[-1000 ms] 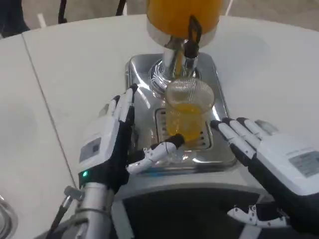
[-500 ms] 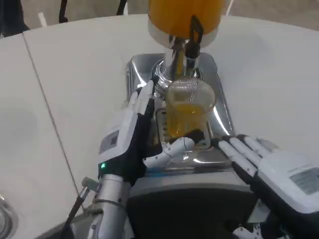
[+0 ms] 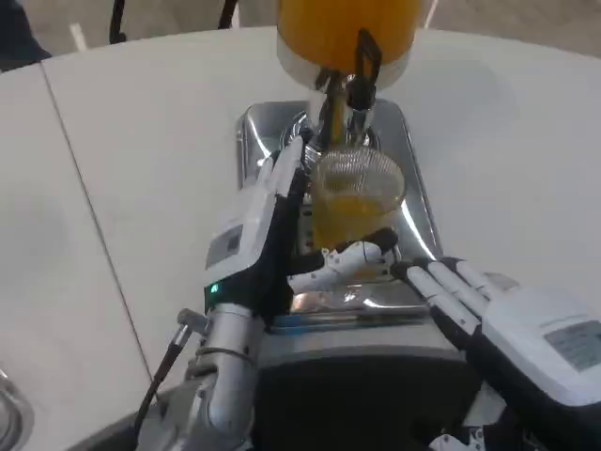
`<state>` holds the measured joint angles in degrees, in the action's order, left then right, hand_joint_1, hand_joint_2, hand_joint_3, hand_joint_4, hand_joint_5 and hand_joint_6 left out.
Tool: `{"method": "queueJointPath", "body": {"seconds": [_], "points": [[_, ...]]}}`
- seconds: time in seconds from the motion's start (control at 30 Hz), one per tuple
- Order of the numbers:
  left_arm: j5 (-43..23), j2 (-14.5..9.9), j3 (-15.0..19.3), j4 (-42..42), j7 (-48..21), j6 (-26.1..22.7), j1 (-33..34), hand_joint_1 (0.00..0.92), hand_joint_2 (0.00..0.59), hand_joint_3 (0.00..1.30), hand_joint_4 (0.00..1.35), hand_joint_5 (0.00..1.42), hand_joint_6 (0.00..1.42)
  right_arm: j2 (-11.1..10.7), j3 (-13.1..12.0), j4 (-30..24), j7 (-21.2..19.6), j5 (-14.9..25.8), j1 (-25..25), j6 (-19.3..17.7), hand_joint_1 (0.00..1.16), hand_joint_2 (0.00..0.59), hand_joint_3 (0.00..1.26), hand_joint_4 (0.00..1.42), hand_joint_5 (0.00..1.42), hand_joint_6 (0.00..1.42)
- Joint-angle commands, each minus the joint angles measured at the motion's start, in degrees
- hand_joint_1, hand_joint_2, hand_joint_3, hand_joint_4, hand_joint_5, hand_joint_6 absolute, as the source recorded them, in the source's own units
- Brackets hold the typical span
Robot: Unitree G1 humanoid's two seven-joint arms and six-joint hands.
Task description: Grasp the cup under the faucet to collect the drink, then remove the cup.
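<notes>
A clear plastic cup [image 3: 355, 199] partly filled with orange drink stands on the silver drip tray [image 3: 416, 221], right under the black-handled faucet [image 3: 354, 83] of the orange drink dispenser [image 3: 344, 26]. My left hand [image 3: 268, 235] is open around the cup, with its fingers [image 3: 293, 178] just off the cup's left side and the thumb [image 3: 346, 263] across the front of its base. My right hand [image 3: 512, 324] lies open at the tray's front right corner, fingers stretched out and apart from the cup.
The dispenser's chrome base takes up the middle of the white table [image 3: 141, 122]. A table seam [image 3: 84, 207] runs diagonally on the left. Bare table lies left and right of the tray.
My left hand has moved forward and right, from beside the tray to around the cup. My right hand has drawn back a little toward me. The cup has stayed in place.
</notes>
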<state>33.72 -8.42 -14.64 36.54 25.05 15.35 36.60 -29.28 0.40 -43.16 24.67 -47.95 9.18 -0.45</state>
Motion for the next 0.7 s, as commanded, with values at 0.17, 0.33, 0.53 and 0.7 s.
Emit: {"method": "queueJointPath", "body": {"seconds": [0.17, 0.33, 0.53, 0.7], "points": [[-0.8, 2.6, -1.9, 3.3, 1.0, 3.5, 0.3, 0.313, 0.056, 0.0, 0.0, 0.06, 0.06, 2.2, 0.8, -0.8, 2.1, -1.1, 0.0, 2.8, 0.72, 0.294, 0.0, 0.0, 0.0, 0.1], [-0.9, 3.4, -2.6, 5.6, 1.7, 4.3, 1.5, 0.316, 0.058, 0.0, 0.0, 0.07, 0.06, 3.3, 0.9, -1.1, 3.4, -1.7, -0.6, 4.1, 0.71, 0.296, 0.0, 0.0, 0.0, 0.11], [-1.9, 4.2, -2.7, 9.3, 2.3, 4.8, 3.1, 0.32, 0.06, 0.0, 0.0, 0.09, 0.08, 3.8, 1.2, 0.5, 4.1, -1.3, -1.8, 5.2, 0.71, 0.298, 0.0, 0.0, 0.0, 0.11], [-2.4, 5.0, -2.5, 10.9, 3.1, 4.6, 4.7, 0.317, 0.058, 0.0, 0.0, 0.12, 0.12, 3.9, 1.5, 1.1, 4.5, -1.0, -1.9, 5.4, 0.71, 0.297, 0.0, 0.0, 0.0, 0.11]]}}
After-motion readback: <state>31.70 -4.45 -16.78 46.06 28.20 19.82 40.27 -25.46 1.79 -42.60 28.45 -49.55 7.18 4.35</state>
